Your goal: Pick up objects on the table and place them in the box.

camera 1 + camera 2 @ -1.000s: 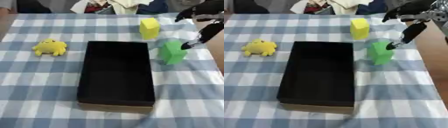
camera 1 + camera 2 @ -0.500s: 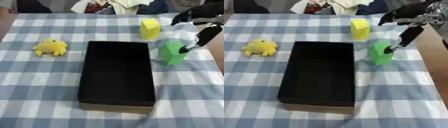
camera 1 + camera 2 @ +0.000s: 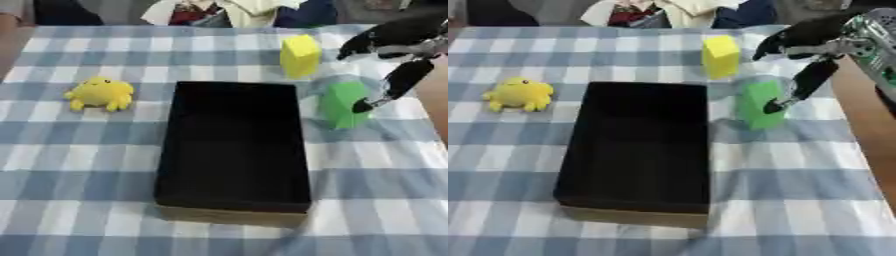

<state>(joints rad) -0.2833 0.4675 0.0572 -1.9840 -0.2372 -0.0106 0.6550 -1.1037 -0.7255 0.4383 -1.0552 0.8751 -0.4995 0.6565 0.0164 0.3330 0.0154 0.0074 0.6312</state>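
A long black box [image 3: 229, 216] lies open in the middle of the blue checked cloth. To the right of it stands a green block [image 3: 343, 102]. My right hand [image 3: 815, 37] comes in from the upper right, open. Its fingers reach left above and behind the green block, and its thumb [image 3: 802, 85] hangs down with the tip at the block's right face. A yellow block [image 3: 300, 55] stands behind the green one. On the box's left lies a yellow plush toy [image 3: 101, 93]. My left hand shows in neither view.
The cloth ends at the right on a bare wooden strip [image 3: 872, 120]. Clothing and bags [image 3: 227, 10] crowd the far edge of the table. Open cloth lies in front of the box and along its right side.
My right hand's fingers have dipped slightly lower and leftward over the green block. The thumb tip stays at the block's right face. The objects have not moved.
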